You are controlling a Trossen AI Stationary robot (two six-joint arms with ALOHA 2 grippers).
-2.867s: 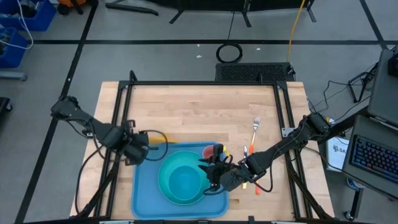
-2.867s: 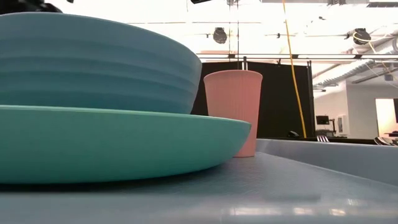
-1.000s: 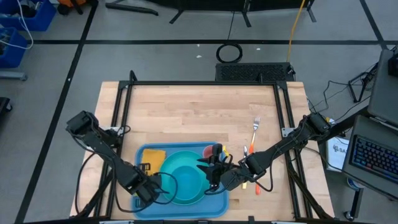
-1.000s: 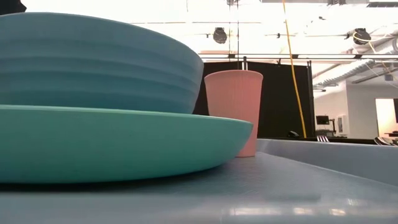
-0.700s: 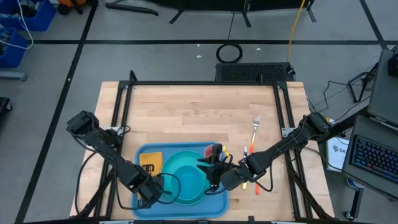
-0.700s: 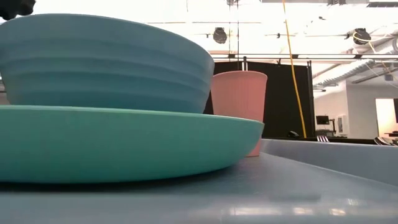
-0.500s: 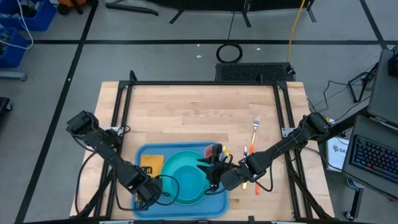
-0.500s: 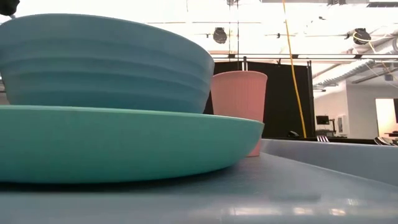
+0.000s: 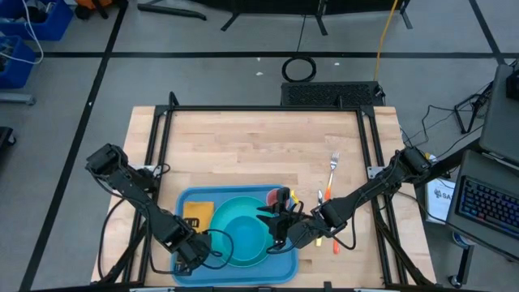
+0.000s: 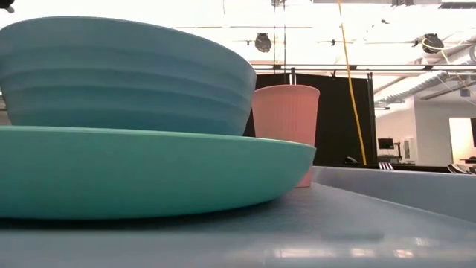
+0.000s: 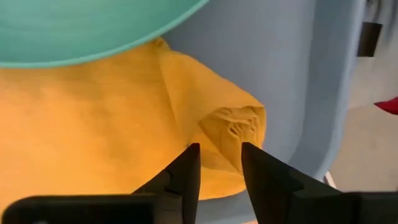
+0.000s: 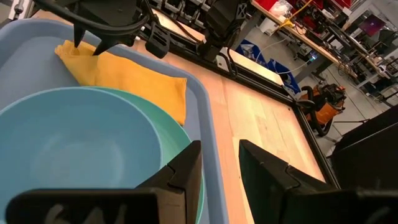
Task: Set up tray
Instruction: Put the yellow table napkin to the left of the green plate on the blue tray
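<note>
Tray (image 9: 185, 268) with orange napkin (image 9: 195, 214), no legible writing.

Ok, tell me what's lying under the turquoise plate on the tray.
The plate sits on the blue tray, and its rim overlaps an edge of the orange napkin. How far the napkin runs beneath is hidden. The left gripper hovers at the napkin's corner.

Low view: ceiling lights blown out, white glare up top, near plate (image 10: 141, 171) soft, probably too close to focus. High view evenly lit, shadows faint.
</note>
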